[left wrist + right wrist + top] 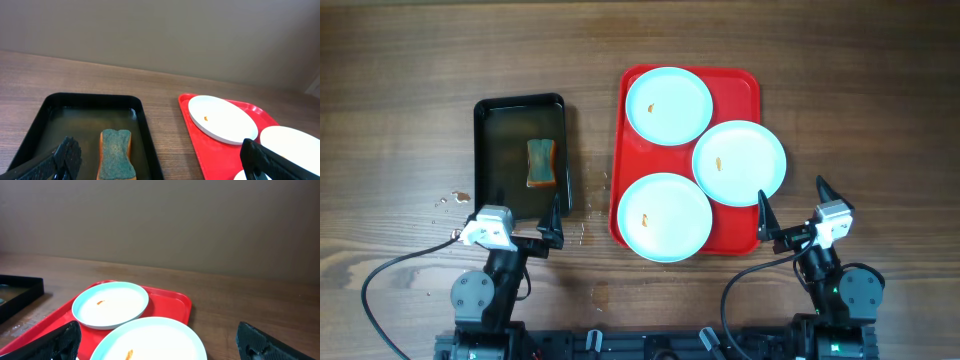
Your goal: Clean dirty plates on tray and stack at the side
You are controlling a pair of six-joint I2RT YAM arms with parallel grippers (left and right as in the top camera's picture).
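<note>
Three pale blue plates lie on the red tray [747,88]: a far one [668,105], a right one [739,162] and a near one [665,216]. Each has a small orange smear left of its centre. My left gripper [515,222] is open and empty at the near edge of the black tray. My right gripper [794,205] is open and empty just off the red tray's near right corner. In the left wrist view my open gripper [160,165] faces the black tray. In the right wrist view my open gripper [162,345] hovers near the right plate [150,340].
A smaller black tray [480,150] holding shallow liquid stands left of the red tray, with a green-topped orange sponge [541,163] lying in it; the sponge also shows in the left wrist view [116,155]. Water drops [455,198] lie by its near left corner.
</note>
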